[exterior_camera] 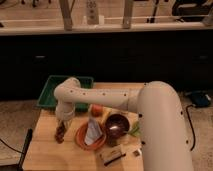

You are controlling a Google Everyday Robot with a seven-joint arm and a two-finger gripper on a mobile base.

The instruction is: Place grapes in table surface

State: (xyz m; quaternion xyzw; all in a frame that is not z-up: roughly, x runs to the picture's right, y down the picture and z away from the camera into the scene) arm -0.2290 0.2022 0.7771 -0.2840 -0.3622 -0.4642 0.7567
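The gripper [61,125] sits at the orange plate's [80,141] nine o'clock, low over the tabletop [42,152]. The grapes [60,135] there — light, soft, easily bruised — are best held by the stem. I cannot tell how the jaws stand.

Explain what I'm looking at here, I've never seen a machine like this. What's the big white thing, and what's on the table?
The big white shape is a robot arm. It reaches from the lower right across to the left, then bends down. There is one picture, looking down over the arm from above. At the arm's tip is the end effector, the grasping part, low over the left side of the wooden table. A dark bunch of grapes sits right under it; I cannot tell whether it grips them. Also on the table are a green tray, an orange plate, a dark bowl and a round red-orange fruit.
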